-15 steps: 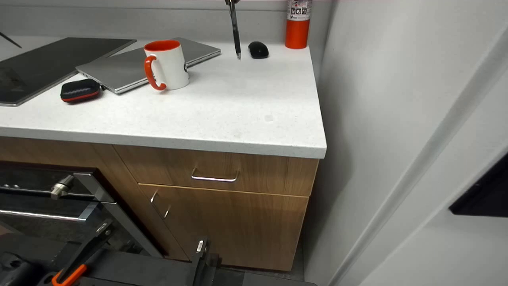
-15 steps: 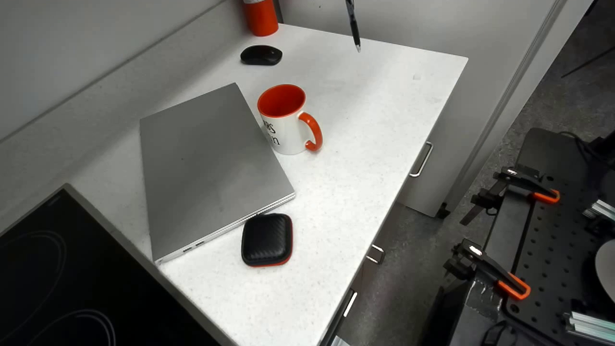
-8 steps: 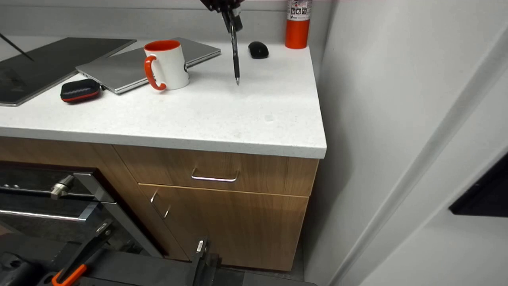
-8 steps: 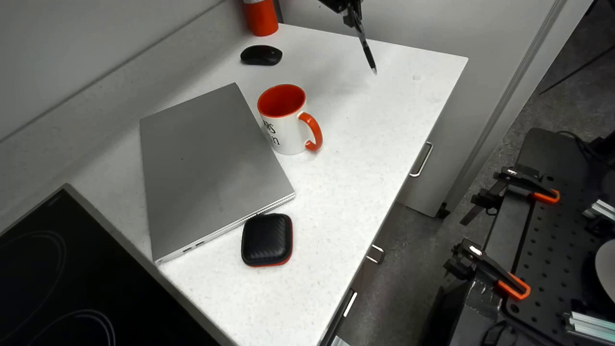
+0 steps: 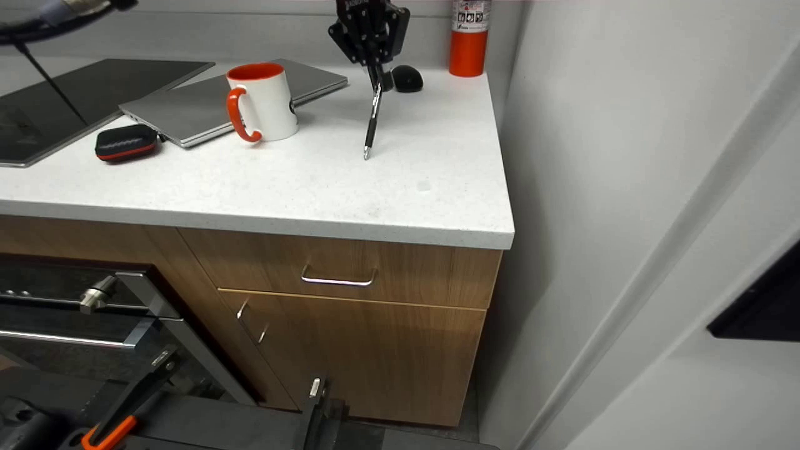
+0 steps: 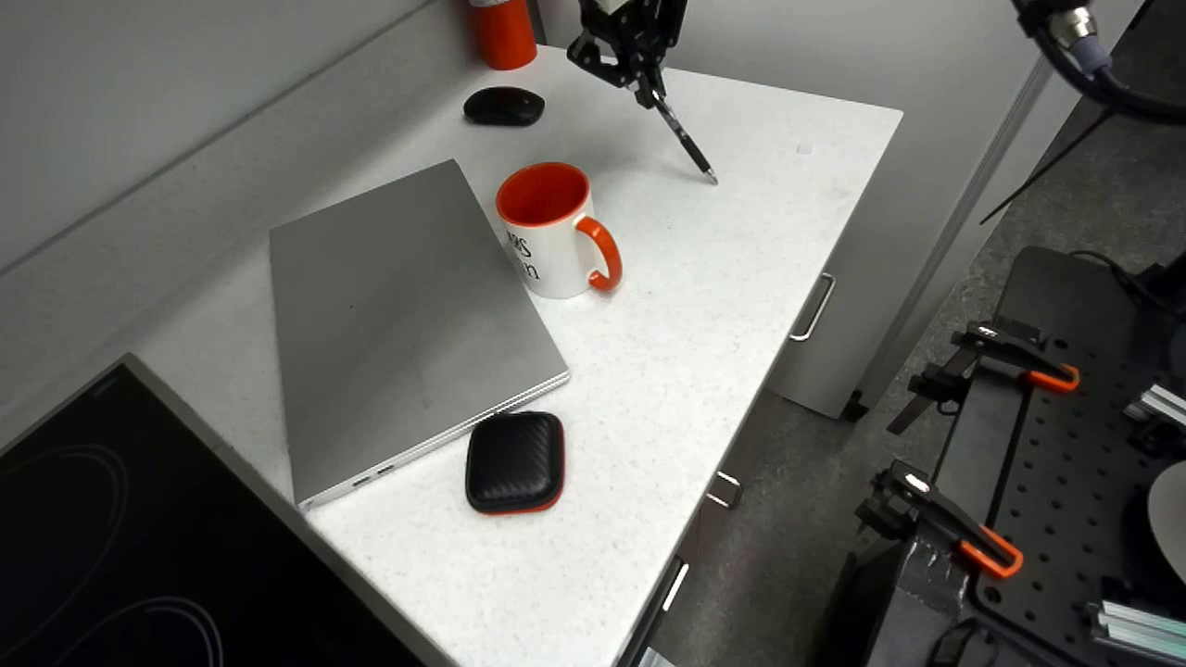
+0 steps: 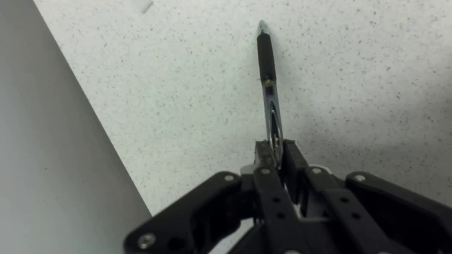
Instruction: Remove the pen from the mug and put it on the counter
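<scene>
Nearest is a brown wood-grain drawer front (image 5: 425, 272) with a bright metal pull (image 5: 337, 282), under the front edge of the white, speckled desk (image 5: 281, 187). Near the end by the black glass cooktop (image 6: 139, 537) lies a black case (image 6: 514, 463) with a red rim, just beside a closed silver-grey laptop (image 6: 398, 333). A small white mug (image 6: 565, 264) with a red-orange handle and inside stands upright beside the laptop; of its black lettering, turned partly from view, the lower line seems to end in "n". The slim pen (image 5: 371, 132), black at the grip and silver at the tip, is out of the mug, slanting tip-down over the desk between the mug and the end away from the cooktop. The black gripper (image 7: 276, 146) has its jaws clamped on the barrel; whether the tip touches the desk cannot be told. Towards the back edge is a rounded black computer mouse (image 6: 504, 106), and at the far corner a red canister (image 5: 467, 55) whose white label (image 5: 470, 15) bears pictograms and print too small to read. Half a second ago gripper and pen stood higher in both exterior views; a black cable (image 6: 1135, 102) has since come in at a top corner of each.
</scene>
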You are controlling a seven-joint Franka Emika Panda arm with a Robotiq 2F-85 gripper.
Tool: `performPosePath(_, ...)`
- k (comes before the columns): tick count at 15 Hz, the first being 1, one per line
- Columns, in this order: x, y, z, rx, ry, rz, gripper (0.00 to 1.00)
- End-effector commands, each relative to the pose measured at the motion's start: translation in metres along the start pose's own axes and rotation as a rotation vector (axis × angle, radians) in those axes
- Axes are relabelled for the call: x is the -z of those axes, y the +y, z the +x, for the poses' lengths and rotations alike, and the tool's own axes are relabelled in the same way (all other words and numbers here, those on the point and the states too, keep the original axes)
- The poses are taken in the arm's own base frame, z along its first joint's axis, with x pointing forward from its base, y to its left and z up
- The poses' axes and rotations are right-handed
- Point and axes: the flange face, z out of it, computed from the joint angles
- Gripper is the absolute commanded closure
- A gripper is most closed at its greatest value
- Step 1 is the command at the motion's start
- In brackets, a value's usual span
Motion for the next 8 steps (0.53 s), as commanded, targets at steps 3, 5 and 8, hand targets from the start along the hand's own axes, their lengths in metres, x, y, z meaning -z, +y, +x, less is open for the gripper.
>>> performPosePath(3, -0.02, -0.009, 0.031, -0.066, -0.024, 0.041, 0.97)
performPosePath(5, -0.027, -0.01, 0.037, -0.074, -0.027, 0.04, 0.97)
performPosePath(8, -0.036, -0.013, 0.042, -0.077, -0.042, 0.037, 0.63)
